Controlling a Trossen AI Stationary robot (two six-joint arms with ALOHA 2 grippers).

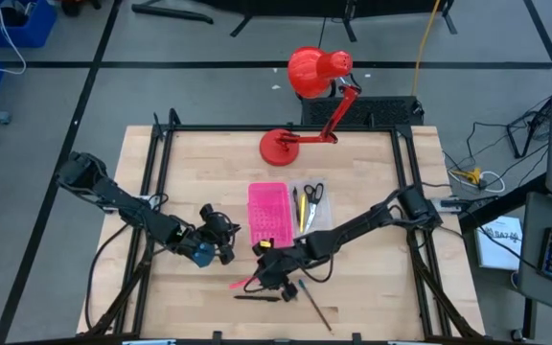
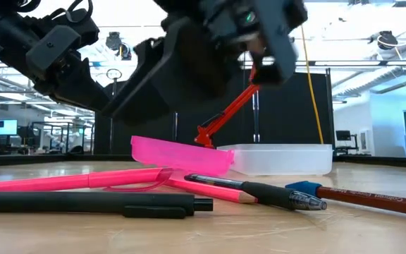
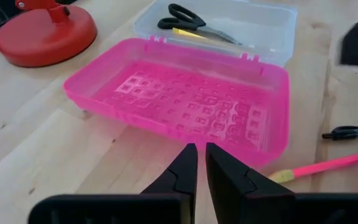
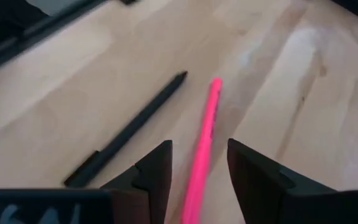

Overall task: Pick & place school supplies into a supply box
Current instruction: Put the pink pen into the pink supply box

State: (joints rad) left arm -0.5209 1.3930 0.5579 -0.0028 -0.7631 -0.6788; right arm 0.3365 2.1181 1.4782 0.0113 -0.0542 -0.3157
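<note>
Now right fingers [image 4: 199,171] spread astride pink pen [image 4: 205,140] (left fingers [image 3: 201,171] slightly open).

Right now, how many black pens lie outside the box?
2: a plain black pen nearest the front edge; a ridged black pen behind it, beside the blue-tipped pencil. More may hide under the arms.

Glossy translucent plastic supply box [image 3: 185,99] on smooth pale wood table [image 3: 36,149].

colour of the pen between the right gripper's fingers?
Pink: the pen lies between the open right gripper. Right wrist view shows it best.
</note>
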